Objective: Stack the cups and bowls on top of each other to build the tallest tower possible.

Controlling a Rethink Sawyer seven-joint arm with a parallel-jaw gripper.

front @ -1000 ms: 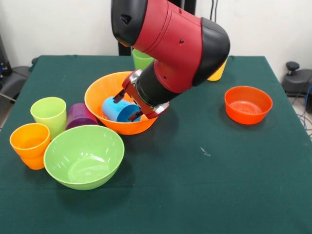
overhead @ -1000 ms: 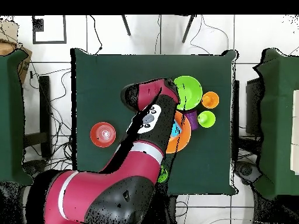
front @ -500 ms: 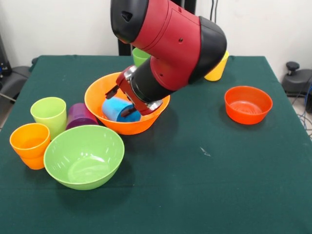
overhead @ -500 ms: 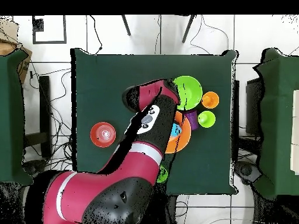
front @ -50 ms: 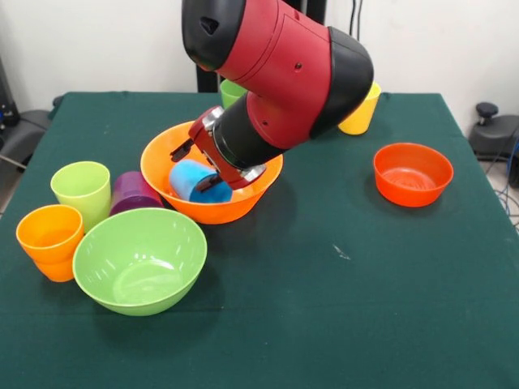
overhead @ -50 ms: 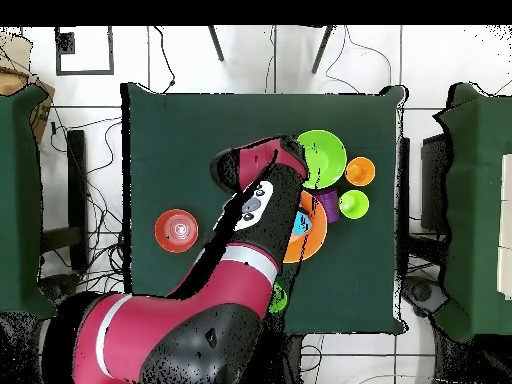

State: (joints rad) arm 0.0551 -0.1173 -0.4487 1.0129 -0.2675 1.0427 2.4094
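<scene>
1. The Sawyer arm (front @ -50 ms: 280,69) leans down over a green-covered table (front @ -50 ms: 340,308), its gripper (front @ -50 ms: 197,166) reaching into the large orange bowl (front @ -50 ms: 162,162).
2. A blue cup (front @ -50 ms: 195,181) lies tilted on its side inside that bowl, right at the gripper; the claw is open, not clamped on the cup.
3. Just in front of the orange bowl sits the large lime-green bowl (front @ -50 ms: 139,259), upright and empty.
4. Beside these bowls stand a lime cup (front @ -50 ms: 81,190) and an orange cup (front @ -50 ms: 50,241), with a purple cup (front @ -50 ms: 131,193) lying between the lime cup and the orange bowl.
5. A small red-orange bowl (front @ -50 ms: 412,173) sits well apart on the other side of the table.
6. A yellow cup (front @ -50 ms: 362,115) and a darker green cup (front @ -50 ms: 230,92) stand behind the arm, partly hidden.
7. From overhead, the arm covers much of the orange bowl (overhead @ -50 ms: 316,232).
</scene>
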